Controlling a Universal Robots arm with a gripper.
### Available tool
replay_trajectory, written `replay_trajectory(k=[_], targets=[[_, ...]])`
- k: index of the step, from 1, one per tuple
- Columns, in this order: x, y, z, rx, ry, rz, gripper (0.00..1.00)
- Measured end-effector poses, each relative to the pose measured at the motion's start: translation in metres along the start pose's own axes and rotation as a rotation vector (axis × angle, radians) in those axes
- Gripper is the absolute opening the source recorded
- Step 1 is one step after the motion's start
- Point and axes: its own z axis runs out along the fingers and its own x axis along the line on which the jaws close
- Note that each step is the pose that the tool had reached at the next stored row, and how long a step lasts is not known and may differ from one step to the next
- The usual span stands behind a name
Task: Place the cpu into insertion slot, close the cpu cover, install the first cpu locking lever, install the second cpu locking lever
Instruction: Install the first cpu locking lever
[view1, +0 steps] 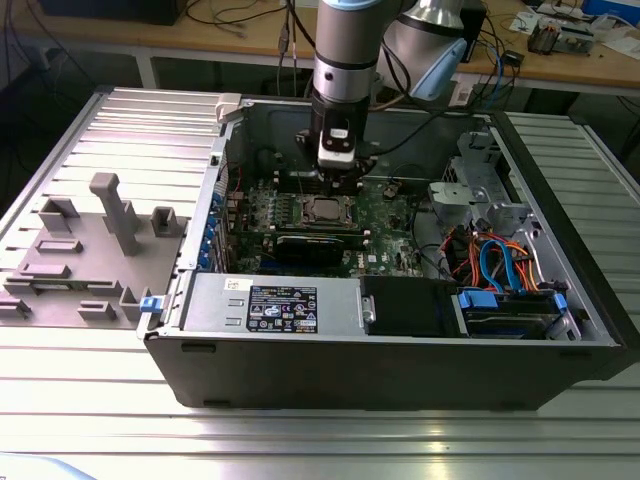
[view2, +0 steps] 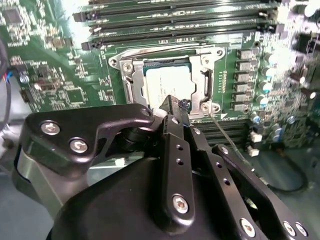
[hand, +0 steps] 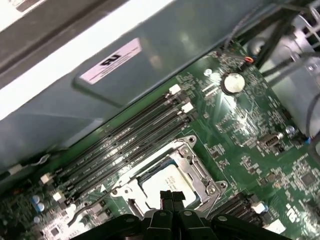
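Directly over the green motherboard (view1: 390, 215) of an open computer case (view1: 400, 370), the arm's gripper (view1: 336, 188) hangs with its black fingers (view2: 172, 135) pressed together, nothing visible between them; in both wrist views the fingertips sit near the middle of one side of the insertion slot (view2: 116, 62), though whether they touch it cannot be told; the cpu (view2: 167, 85) lies seated in that slot, its dull silver top facing up; the cpu cover (view2: 206, 82) lies flat around the chip, its cut-out framing the metal top; a thin locking lever (view2: 227, 137) slants away from the socket's corner, just beside the fingers; long black memory slots (hand: 125, 145) run alongside the socket; a grey moulded fixture (view1: 90, 250) rests outside the case, on the exterior view's left.
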Motion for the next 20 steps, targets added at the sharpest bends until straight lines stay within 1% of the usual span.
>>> replay_trajectory(k=[5,6,8,10,12,20], targets=[[0.0000,0.0000,0.0002,0.0007,0.0010,-0.100,0.11],[0.0000,0.0001,-0.0007,0.0007,0.0011,-0.123,0.11],[0.0001,0.0001,-0.0060,0.0011,0.0014,-0.150,0.11],[0.0001,0.0001,-0.0064,0.0012,0.0018,-0.188,0.11],[0.0001,0.0001,-0.0064,0.0018,0.0024,-0.246,0.11],[0.0001,0.0001,-0.0062,0.0030,0.0041,-0.404,0.11]])
